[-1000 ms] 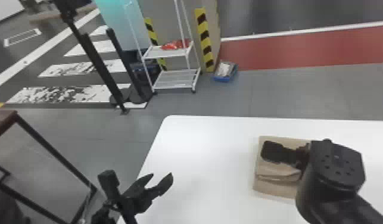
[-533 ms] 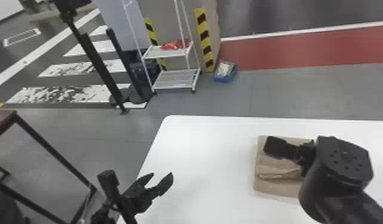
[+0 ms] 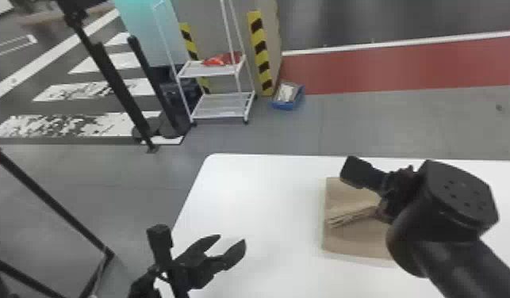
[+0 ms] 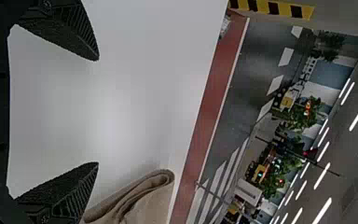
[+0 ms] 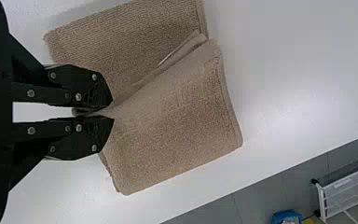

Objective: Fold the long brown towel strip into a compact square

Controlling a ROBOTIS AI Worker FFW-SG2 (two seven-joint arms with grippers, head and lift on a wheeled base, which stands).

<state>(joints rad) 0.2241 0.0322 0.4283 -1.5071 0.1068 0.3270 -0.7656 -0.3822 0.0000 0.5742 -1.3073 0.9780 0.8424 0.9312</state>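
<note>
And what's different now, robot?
The right gripper moved forward, farther from me; the fold on the towel now slants more. It's pinching the towel; I can't tell when it grabbed. The left gripper moved right, nearer the towel. My head view shifted slightly too. The left gripper stayed open, and the towel's still on the table.

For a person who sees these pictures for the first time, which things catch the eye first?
First, probably the right tool, shut on a fold of the brown towel on the white table. Next comes the left tool, open at the table's left side. Behind the table, a yellow-and-black strip stands beside a white shelf.
</note>
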